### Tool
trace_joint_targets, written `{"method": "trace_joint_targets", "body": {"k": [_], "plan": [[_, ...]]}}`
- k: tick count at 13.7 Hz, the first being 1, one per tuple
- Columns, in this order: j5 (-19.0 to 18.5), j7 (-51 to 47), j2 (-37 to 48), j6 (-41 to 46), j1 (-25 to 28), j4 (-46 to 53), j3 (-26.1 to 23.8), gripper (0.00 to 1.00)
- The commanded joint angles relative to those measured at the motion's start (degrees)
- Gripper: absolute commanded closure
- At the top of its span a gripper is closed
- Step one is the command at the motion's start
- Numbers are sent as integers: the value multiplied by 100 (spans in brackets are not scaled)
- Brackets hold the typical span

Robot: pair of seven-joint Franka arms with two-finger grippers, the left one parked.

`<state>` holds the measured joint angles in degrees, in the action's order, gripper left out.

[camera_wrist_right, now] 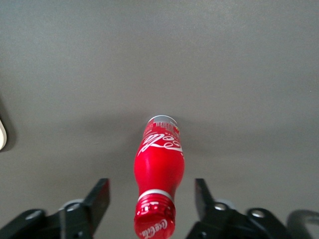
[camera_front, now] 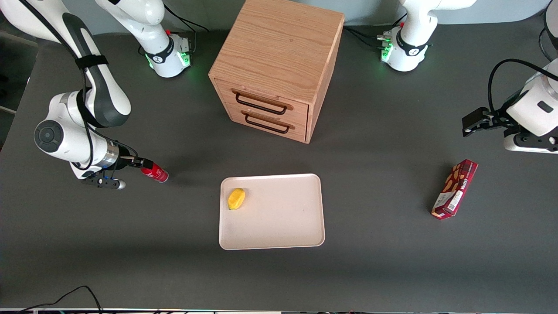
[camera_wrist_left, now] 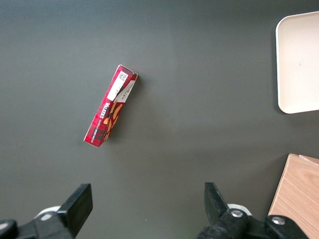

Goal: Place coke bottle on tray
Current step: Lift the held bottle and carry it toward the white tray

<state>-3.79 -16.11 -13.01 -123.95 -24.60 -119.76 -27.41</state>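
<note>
The gripper [camera_wrist_right: 152,199] hung open astride the coke bottle [camera_wrist_right: 158,164]; grasping looked next, then carrying to the tray [camera_front: 279,235].

A big dark grey table [camera_front: 392,261] fills the room. A light brown wooden box with two drawers [camera_front: 277,65] stands at twelve o'clock.

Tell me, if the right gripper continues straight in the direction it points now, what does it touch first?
Most likely the coke bottle: the open gripper points along it, cap between the fingers. How deep it already sits is unclear.
</note>
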Motion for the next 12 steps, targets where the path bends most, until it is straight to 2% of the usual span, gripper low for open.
{"method": "trace_joint_targets", "body": {"k": [1, 2, 3, 9, 10, 12], "plan": [[-34, 64, 1, -103, -36, -21, -36, 75], [-34, 55, 1, -94, -27, -21, -36, 91], [-34, 55, 1, -94, -27, -21, -36, 100], [-34, 29, 36, 2, 43, 84, -62, 100], [-34, 20, 79, 89, 43, 267, -132, 100], [-34, 3, 106, 807, 43, 1029, -334, 100]]}}
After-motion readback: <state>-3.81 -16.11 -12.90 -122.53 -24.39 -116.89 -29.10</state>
